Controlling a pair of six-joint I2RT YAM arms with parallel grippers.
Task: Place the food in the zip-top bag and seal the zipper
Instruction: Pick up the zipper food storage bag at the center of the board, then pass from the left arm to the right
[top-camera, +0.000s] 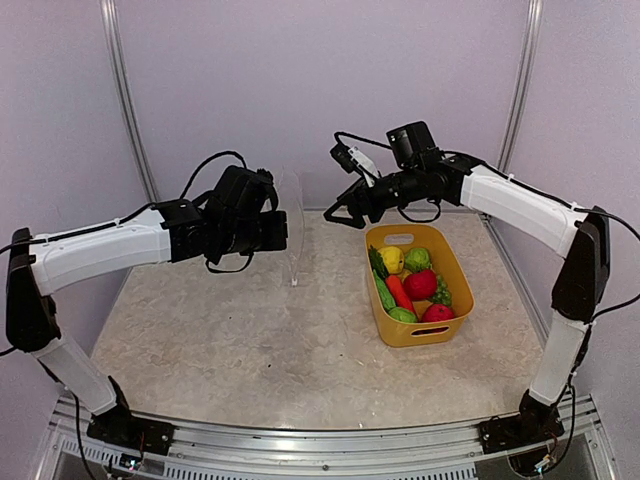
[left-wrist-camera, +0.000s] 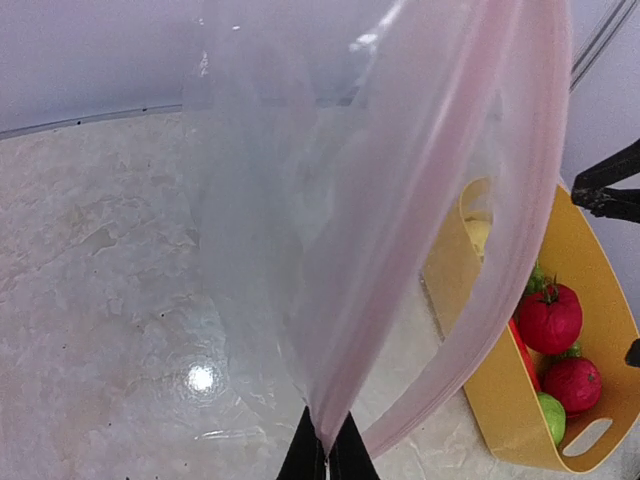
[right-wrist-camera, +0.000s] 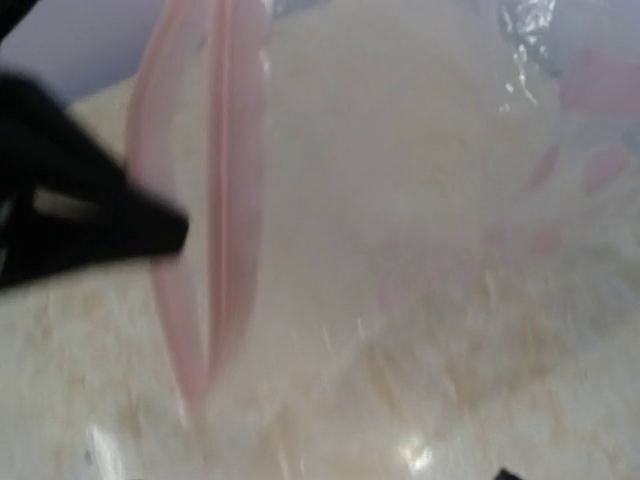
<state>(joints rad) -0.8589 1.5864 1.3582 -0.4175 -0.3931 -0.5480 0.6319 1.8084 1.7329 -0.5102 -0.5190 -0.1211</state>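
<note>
Zip-top bag (left-wrist-camera: 330, 200): clear, hung upright over the table (top-camera: 230, 330), one edge pinched between my left gripper's (left-wrist-camera: 325, 455) closed fingers. Food (top-camera: 420, 283): lay in yellow basket (top-camera: 455, 275) alongside. Right gripper (top-camera: 345, 212): farther back, jaws spread, empty, near the pink zipper (right-wrist-camera: 215, 200).

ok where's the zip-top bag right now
In the top view the zip-top bag hangs mid-table, pinched by the left gripper, just left of the yellow basket, with the right gripper close on its right.
</note>
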